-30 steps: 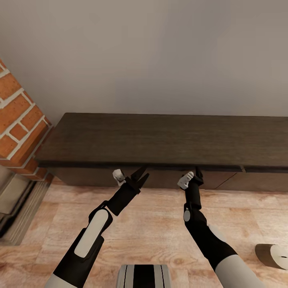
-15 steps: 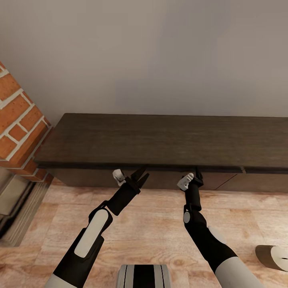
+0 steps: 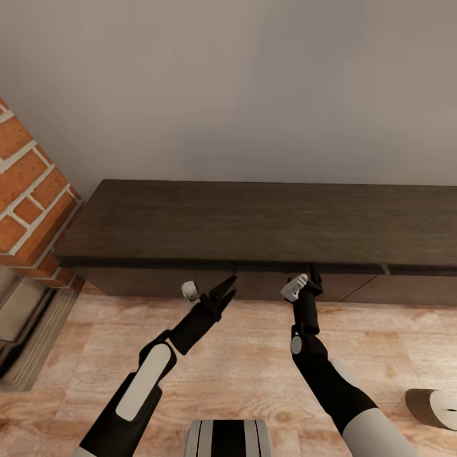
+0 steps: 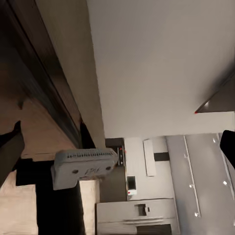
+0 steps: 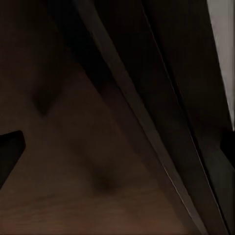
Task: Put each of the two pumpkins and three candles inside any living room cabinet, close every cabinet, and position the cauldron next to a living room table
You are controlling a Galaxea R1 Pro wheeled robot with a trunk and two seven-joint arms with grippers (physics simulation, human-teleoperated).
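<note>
Head view: both arms reach toward the cabinet (image 3: 254, 222), whose long axis runs left to right just ahead. The left pincer (image 3: 225, 287), splayed, sits just short of the drawer front, while the right pincer (image 3: 314, 277) is tucked under the top's lip, its state indeterminable. Drawers appear shut, contents unseen; a candle (image 3: 433, 406) lies on the floor, well to the right.

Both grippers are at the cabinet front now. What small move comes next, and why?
Probably ease the left gripper back toward the robot. The right one sits right under the cabinet top edge, every front looks shut, and the left gripper hangs open just short of it.
</note>
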